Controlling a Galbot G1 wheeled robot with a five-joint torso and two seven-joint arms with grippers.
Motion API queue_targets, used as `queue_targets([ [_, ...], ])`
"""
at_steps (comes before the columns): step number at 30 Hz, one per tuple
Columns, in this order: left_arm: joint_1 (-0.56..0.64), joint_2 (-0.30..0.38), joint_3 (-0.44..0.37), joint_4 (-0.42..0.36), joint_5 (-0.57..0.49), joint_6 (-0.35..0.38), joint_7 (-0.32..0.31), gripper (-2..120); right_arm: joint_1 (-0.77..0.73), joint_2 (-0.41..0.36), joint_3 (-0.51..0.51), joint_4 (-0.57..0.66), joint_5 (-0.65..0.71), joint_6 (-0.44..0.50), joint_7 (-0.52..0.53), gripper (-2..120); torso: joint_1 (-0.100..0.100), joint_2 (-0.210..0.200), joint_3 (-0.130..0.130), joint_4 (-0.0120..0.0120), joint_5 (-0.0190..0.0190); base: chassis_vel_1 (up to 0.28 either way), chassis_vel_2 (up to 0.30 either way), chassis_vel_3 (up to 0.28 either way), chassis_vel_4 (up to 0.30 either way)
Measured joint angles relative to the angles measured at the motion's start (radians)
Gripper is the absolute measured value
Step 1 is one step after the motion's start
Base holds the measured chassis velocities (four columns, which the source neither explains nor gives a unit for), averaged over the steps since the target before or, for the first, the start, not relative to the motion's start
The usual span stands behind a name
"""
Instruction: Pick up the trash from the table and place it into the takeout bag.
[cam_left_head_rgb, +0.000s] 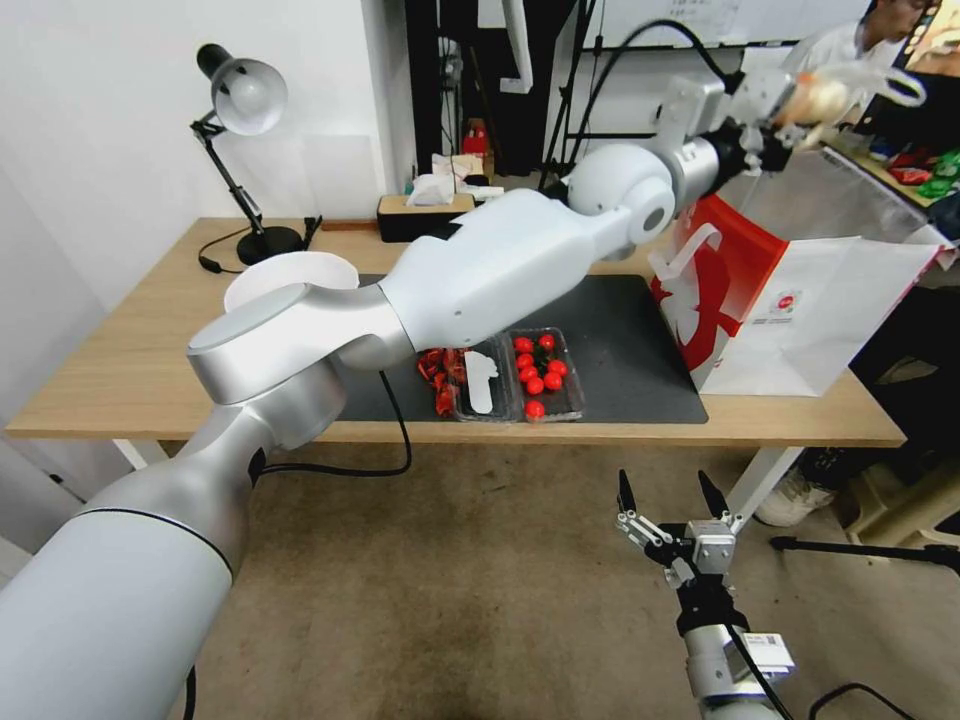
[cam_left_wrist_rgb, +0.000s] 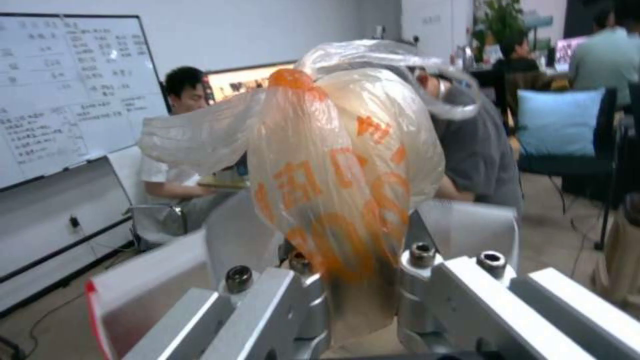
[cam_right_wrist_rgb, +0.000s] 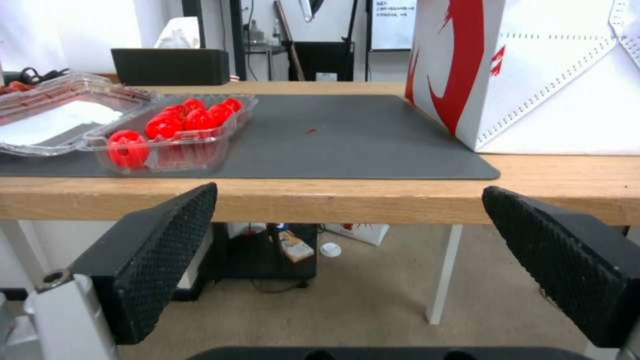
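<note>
Left end effector (cam_left_head_rgb: 790, 105) pinching knotted bag (cam_left_head_rgb: 835, 95) above takeout bag (cam_left_head_rgb: 800, 300); right end effector (cam_left_head_rgb: 672, 500) spread.

A knotted clear bag (cam_left_wrist_rgb: 340, 165) with orange print hangs above the open red-and-white takeout bag (cam_left_head_rgb: 790, 300).

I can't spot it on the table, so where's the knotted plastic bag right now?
The knotted plastic bag is clamped in the left end effector, raised above the open takeout bag on the table's right.
</note>
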Motion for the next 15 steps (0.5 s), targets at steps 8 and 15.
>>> queue_targets([
  [8,0.028,0.001,0.067,0.024,0.045,-0.011,0.005,7,0.002,-0.005,0.001,-0.001,0.002,0.000,0.000,100,0.000,0.000,0.000,0.0000,0.0000,0.000,0.000,0.000,0.000],
  [15,0.047,0.001,0.079,0.040,0.066,-0.007,-0.013,13,0.005,-0.008,0.003,-0.002,0.004,0.000,0.000,100,0.000,0.000,0.000,0.0002,-0.0001,0.000,0.000,0.000,0.000],
])
